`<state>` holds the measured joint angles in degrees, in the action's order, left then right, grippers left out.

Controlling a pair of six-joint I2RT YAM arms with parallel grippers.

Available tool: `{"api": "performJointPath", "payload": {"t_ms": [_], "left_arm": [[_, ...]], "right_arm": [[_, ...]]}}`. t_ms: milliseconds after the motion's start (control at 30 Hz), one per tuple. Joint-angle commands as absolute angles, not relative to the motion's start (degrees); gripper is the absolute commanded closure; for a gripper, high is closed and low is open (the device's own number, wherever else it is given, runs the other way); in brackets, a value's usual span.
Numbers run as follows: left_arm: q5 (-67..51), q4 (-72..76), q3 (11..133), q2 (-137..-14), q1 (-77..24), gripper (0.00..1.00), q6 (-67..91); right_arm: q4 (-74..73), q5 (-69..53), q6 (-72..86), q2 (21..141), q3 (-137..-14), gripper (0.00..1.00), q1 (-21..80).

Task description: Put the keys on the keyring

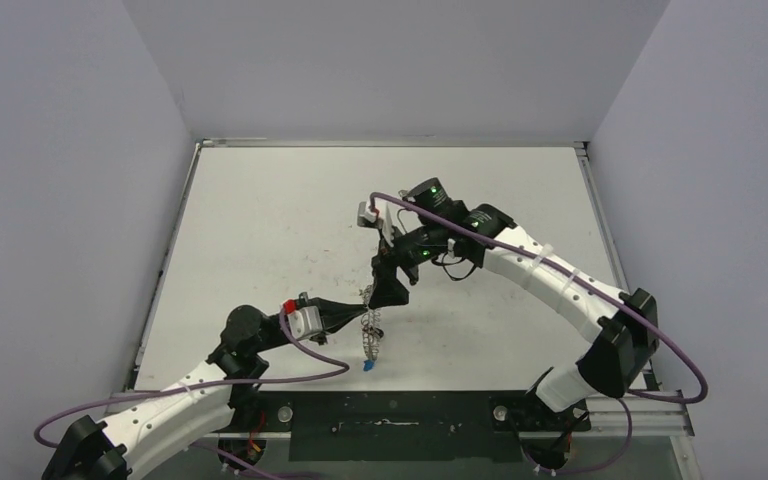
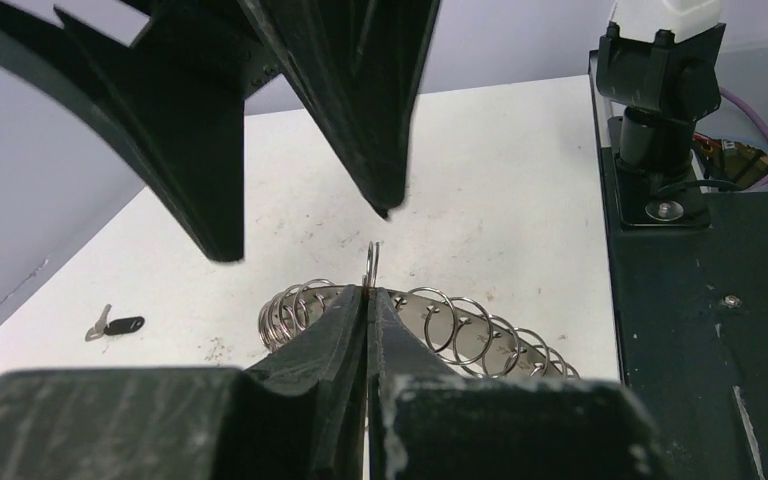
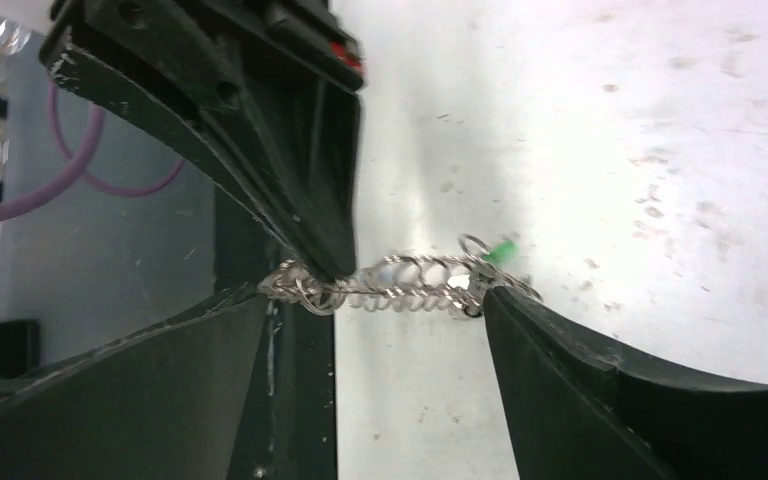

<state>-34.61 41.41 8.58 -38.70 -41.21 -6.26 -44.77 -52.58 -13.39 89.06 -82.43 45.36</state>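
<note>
The keyring (image 1: 371, 330), a silvery ring with a looped rim, hangs from my left gripper (image 1: 359, 318) well above the table. In the left wrist view my left gripper (image 2: 370, 292) is shut on one small loop of the keyring (image 2: 450, 322). My right gripper (image 1: 386, 294) is open just above it. In the right wrist view its jaws (image 3: 372, 296) straddle the keyring (image 3: 415, 285), one fingertip near each end. One black-headed key (image 2: 117, 326) lies on the table away from the ring. The second black-headed key is not in view.
A blue-headed key (image 1: 367, 366) hangs at the ring's near end. A green key head (image 3: 503, 252) shows at its far end. The table's dark front rail (image 1: 400, 420) and the right arm's base (image 2: 660, 110) lie close by.
</note>
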Motion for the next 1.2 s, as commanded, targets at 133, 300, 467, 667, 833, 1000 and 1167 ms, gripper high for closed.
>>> {"api": "performJointPath", "payload": {"t_ms": [133, 300, 467, 667, 833, 1000, 1167], "left_arm": [[-30.69, 45.23, 7.27, -34.29, -41.63, 1.00, -5.16], [-26.68, 43.39, 6.87, -31.20, -41.59, 1.00, -1.62], [-16.86, 38.36, 7.69, -27.78, -41.64, 1.00, 11.51], [-11.90, 35.52, 7.85, -25.64, -41.64, 1.00, 19.43], [-9.66, 29.66, 9.33, -23.70, -41.66, 1.00, 19.11], [-17.64, 28.46, 8.39, -20.39, -41.64, 1.00, 2.74], [-23.18, 30.89, 6.20, -17.16, -41.60, 1.00, -8.95]], "right_arm": [[-23.20, -46.46, -0.89, 75.81, -73.20, 0.08, 38.93], [-17.84, -43.57, 2.89, 72.01, -68.16, 0.02, 36.79], [-15.70, -44.08, 4.75, 70.69, -64.57, 0.01, 35.45], [-13.54, -44.70, 7.47, 70.68, -61.22, 0.00, 35.24], [-12.75, -44.95, 7.77, 71.42, -57.58, 0.00, 35.33], [-11.75, -43.60, 7.66, 71.66, -53.90, 0.00, 35.71], [-11.80, -42.69, 7.00, 71.79, -52.82, 0.00, 35.86]]}}
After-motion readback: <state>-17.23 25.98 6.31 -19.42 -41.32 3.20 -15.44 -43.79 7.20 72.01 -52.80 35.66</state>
